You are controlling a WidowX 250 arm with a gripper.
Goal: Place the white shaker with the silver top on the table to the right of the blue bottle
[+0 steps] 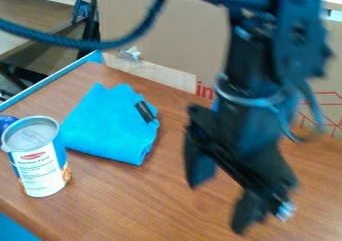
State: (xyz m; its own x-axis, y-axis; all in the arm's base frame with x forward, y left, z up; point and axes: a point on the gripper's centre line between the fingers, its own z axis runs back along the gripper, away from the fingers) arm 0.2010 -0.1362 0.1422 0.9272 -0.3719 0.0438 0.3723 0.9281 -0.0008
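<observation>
On the wooden table (163,195), the folded blue cloth (107,127) lies toward the back left corner, seemingly bedding the small black piece (144,112), while the can (40,165) stands on its base beside it and the gripper (224,191) hangs wide open, empty, to their right.

There is one table (107,195), and on it one can (40,167) and one blue cloth (110,127). One small black piece (144,112) lies on the cloth. One rounded blue thing (6,121), partly hidden, is by the can; what it is cannot be told. One robot arm (257,50) carries one pincer (224,191) with two fingers (199,167). One thick cable (87,41) loops at upper left, and one small metallic piece (132,53) sits near the table's far edge.
</observation>
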